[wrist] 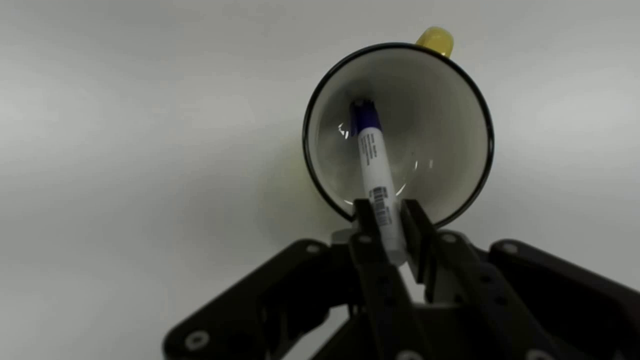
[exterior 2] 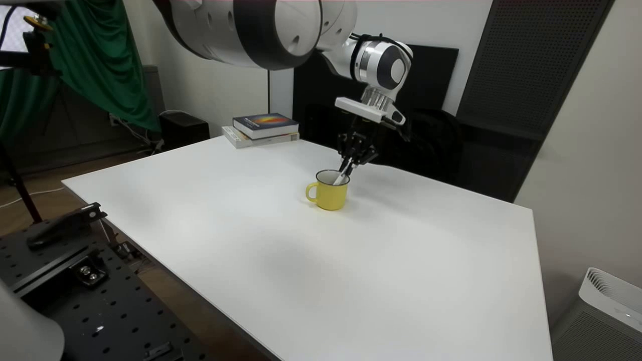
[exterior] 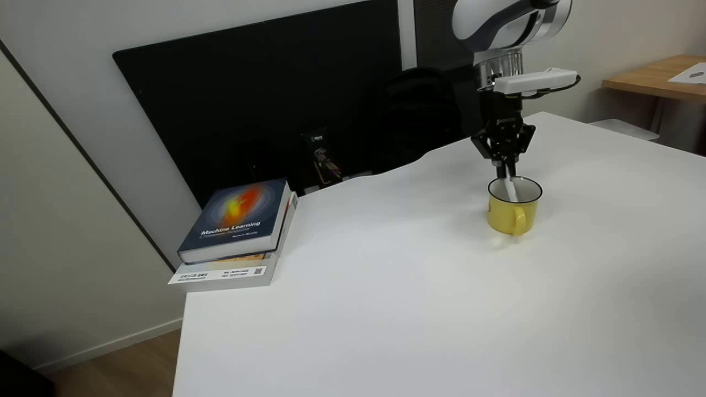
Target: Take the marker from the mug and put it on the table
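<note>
The tool [wrist: 387,212] is found nearly closed: its two fingers [wrist: 363,217] are separated only by the barrel of the marker [wrist: 376,167], which is gripped near its white end. The marker is held at a tilt, with its blue cap end inside the mug [exterior: 502,218]; whether the mug's floor is touched by the cap cannot be determined. Contact between the fingertips and the dark rim likewise cannot be confirmed. The mug, yellow outside and pale within, is stood upright on the bench [exterior: 386,309].

The count is recorded as follows: one marker, one mug with a single handle, and a stack made up of one upper book [exterior: 237,218] and one lower book [exterior: 220,275], placed at the bench's edge well apart from the mug. Beyond the bench, one wooden desk [exterior: 645,77] bearing one white sheet [exterior: 683,77] is seen in an exterior view.

On the upper book, "Machine Learning" is printed in white; the smaller lines beneath are not fully legible. On the lower book, a white strip is marked with small print and a square code. On the marker's barrel, a barcode and fine lines of text are noted, too small to be read.
</note>
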`<state>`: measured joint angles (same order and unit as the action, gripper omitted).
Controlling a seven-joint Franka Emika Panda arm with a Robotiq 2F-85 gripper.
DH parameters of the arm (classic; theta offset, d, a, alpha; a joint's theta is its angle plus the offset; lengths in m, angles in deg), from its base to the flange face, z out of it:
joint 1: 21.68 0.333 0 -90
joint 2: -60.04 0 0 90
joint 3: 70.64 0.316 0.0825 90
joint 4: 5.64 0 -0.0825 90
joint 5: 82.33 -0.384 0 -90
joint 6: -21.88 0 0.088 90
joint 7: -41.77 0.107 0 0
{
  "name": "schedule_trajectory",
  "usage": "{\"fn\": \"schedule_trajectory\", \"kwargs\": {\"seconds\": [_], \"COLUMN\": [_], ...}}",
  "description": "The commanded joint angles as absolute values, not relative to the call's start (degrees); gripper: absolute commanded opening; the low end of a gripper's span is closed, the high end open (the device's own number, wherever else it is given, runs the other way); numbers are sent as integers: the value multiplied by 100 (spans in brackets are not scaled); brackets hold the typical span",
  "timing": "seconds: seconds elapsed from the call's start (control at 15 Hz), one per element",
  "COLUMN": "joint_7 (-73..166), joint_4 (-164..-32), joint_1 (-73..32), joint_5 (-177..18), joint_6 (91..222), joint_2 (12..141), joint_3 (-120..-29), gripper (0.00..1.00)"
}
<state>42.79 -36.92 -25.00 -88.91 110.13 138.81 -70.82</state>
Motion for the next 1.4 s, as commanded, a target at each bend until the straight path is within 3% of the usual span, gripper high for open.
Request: {"fn": "schedule_trajectory", "kwargs": {"seconds": [0.0,0.8,1.33], "joint_7": [4507,4811,4684], "joint_4": [-3317,-3318,-3493], "joint_1": [-2478,-2272,-2014], "joint_5": [-8860,-8907,-8970], "joint_6": [10800,10007,9091], "joint_2": [13980,12971,13112], "joint_3": [-7147,-7101,-6933], "gripper": [5,5,5]}}
